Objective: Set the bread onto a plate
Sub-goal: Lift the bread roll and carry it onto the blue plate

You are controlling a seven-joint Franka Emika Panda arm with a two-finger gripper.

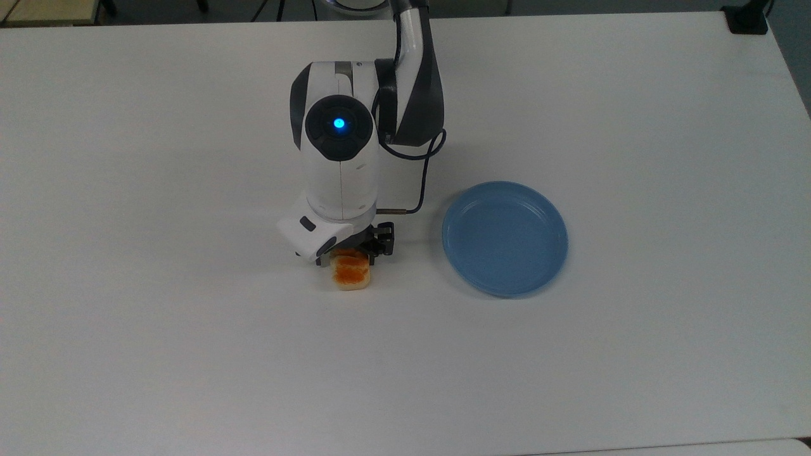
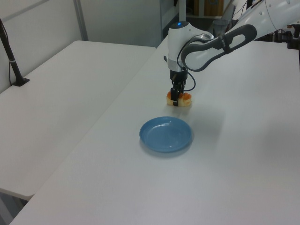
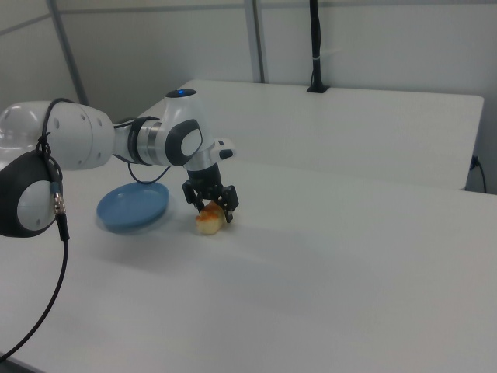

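The bread (image 1: 352, 273) lies on the white table, its orange-brown top facing up; it also shows in the left view (image 2: 186, 98) and the right view (image 3: 208, 224). My gripper (image 1: 353, 254) is lowered over the loaf's middle. It is open, with one dark finger on each side of the loaf (image 3: 213, 211), and the white hand hides most of the loaf in the top view. The light-blue plate (image 1: 505, 238) sits apart, to the top view's right of the bread. It holds nothing, as seen in the left view (image 2: 166, 134) and the right view (image 3: 132, 208).
A black clamp base (image 1: 747, 19) sits at the table's far right corner in the top view. A second white table (image 2: 61, 93) with a black pole (image 2: 10, 56) stands beside this one. The arm's cable (image 1: 415, 190) loops near the plate's rim.
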